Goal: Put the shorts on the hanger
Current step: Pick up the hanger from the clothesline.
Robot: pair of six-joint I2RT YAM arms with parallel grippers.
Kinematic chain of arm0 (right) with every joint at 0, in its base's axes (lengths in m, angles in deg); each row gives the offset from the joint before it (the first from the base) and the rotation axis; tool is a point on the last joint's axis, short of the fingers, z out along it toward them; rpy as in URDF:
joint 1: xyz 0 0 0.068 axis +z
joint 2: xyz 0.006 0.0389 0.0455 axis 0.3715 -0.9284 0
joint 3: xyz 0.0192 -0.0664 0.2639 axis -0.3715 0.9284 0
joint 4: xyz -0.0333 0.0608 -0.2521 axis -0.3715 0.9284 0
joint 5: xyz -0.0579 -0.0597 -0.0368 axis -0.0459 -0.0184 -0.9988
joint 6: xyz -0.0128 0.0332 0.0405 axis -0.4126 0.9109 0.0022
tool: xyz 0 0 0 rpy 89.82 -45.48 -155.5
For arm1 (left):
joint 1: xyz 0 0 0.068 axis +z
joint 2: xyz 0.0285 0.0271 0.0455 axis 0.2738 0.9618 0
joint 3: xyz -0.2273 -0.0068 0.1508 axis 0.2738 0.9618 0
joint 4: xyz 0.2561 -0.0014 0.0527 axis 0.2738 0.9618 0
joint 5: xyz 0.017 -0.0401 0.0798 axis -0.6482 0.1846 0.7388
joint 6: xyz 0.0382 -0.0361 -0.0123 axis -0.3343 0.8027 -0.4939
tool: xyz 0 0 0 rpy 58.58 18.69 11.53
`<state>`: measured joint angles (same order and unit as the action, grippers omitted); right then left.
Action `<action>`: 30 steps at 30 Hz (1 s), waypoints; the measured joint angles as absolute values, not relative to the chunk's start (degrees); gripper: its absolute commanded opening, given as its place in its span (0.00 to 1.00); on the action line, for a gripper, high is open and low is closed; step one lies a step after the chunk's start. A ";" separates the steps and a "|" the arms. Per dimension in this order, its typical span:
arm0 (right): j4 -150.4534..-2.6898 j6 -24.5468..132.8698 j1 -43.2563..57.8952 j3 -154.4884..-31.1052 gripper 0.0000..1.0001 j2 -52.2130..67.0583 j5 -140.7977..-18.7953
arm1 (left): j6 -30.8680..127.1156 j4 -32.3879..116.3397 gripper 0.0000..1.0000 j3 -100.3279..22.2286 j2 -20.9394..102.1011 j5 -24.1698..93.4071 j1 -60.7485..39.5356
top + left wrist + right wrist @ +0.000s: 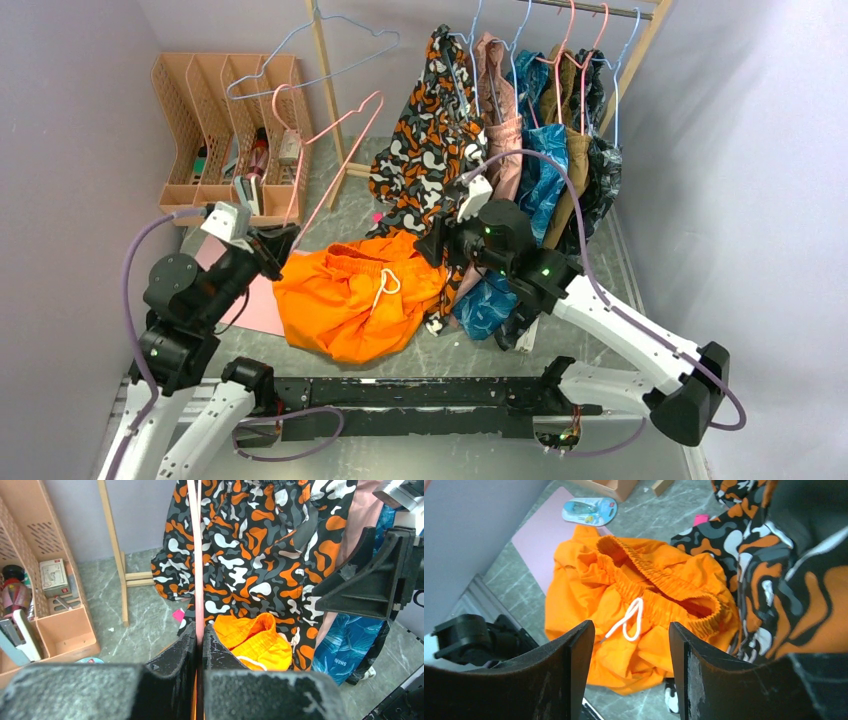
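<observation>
Grey marbled table top (600, 250) carries the shorts (350, 300), which lie in a crumpled orange heap in front of my two bases. Their gathered waistband (659, 580) is turned upward and stands open, and the white drawstring (629, 620) makes a loop on top of the fabric. At the left edge of the shorts my left gripper (199, 640) is closed on the wire of the pink hanger (198, 555). The fingers press on it from both sides, and from there the hanger rises up and away from the shorts. If the wire touches the orange fabric, I cannot tell. At the right edge of the shorts hangs my right gripper (629, 625), with the jaws apart and nothing between them; through the gap I look down on the drawstring. Just behind the shorts, and touching their right side, hangs a garment with orange, black and white pattern (430, 130), and to the right of it more clothes on the rail (590, 8). Left of the shorts a pale pink sheet (255, 300) lies flat on the table, partly under them. Farther behind the shorts, to the left, stands a peach desk organiser (225, 110), and above it a light-blue hanger (320, 60) hangs at the wooden post (330, 90).
</observation>
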<state>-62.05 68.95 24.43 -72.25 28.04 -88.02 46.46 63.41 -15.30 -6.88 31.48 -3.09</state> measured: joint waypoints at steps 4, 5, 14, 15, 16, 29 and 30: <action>-62.56 70.74 24.91 -75.23 0.59 24.71 -86.90 | 47.31 64.57 0.07 -14.01 -10.31 32.92 -3.11; -62.91 70.99 25.83 -76.06 0.59 23.69 -87.14 | 47.53 64.64 0.07 -13.34 -10.97 33.27 -3.13; -67.74 71.14 39.38 -86.79 0.66 11.08 -99.27 | 50.96 64.05 0.07 -4.66 -12.54 35.55 -3.13; -68.59 71.86 39.77 -88.21 0.66 9.39 -101.20 | 51.24 63.61 0.07 -3.83 -12.54 36.14 -3.13; -69.24 72.41 39.77 -89.13 0.67 8.21 -102.38 | 51.48 63.19 0.07 -3.22 -12.45 36.88 -3.13; -69.40 78.42 40.17 -112.60 0.68 -9.12 -112.52 | 50.32 55.04 0.07 -2.65 -5.50 48.95 -3.13; -69.22 78.57 40.17 -114.15 0.68 -10.39 -112.32 | 50.24 55.02 0.07 -2.65 -5.22 49.21 -3.13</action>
<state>-69.22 78.57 40.17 -114.15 -10.39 -112.32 50.24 55.02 -2.65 -5.22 49.21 -3.13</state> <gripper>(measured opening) 0.678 0.081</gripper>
